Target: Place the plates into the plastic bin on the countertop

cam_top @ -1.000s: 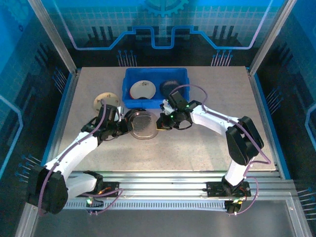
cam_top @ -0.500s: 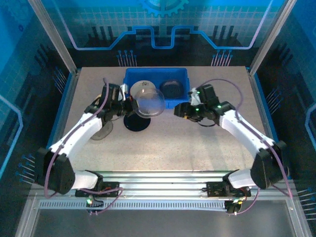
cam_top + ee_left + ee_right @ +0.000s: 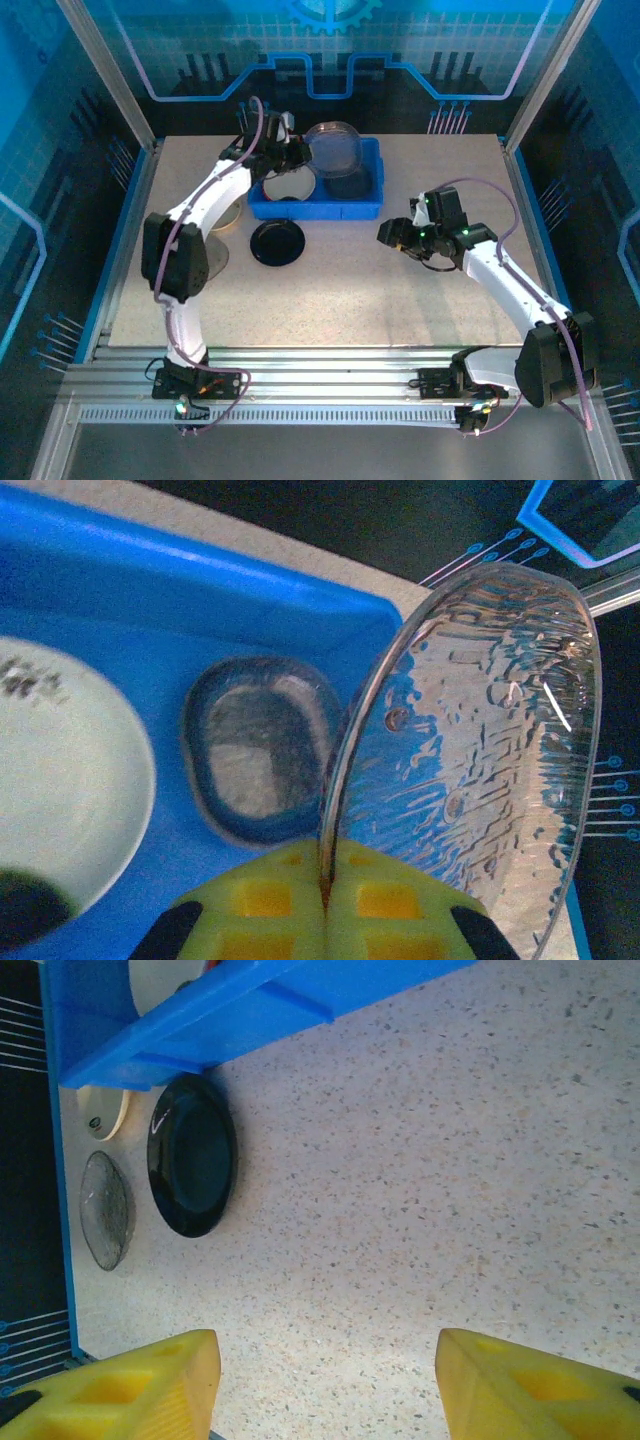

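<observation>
Left claw (image 3: 325, 885) pinches one clear plate (image 3: 480, 750) over the bin (image 3: 250, 590) holding two; right claw (image 3: 327, 1380) spread.

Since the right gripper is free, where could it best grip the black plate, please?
The black plate lies flat on the countertop, so probably pinch its thin raised rim on the side facing the right gripper, coming in low from there.

the bin (image 3: 372, 205) stands at the back of the worktop (image 3: 350, 300). in it a plate (image 3: 287, 184) lies left and a dish (image 3: 347, 186) right. a tilted plate (image 3: 335, 148) hangs over its far right corner. a lone plate (image 3: 277, 242) lies just before the bin, and left of it are a nearer plate (image 3: 105, 1210) and a farther plate (image 3: 100, 1115).
</observation>
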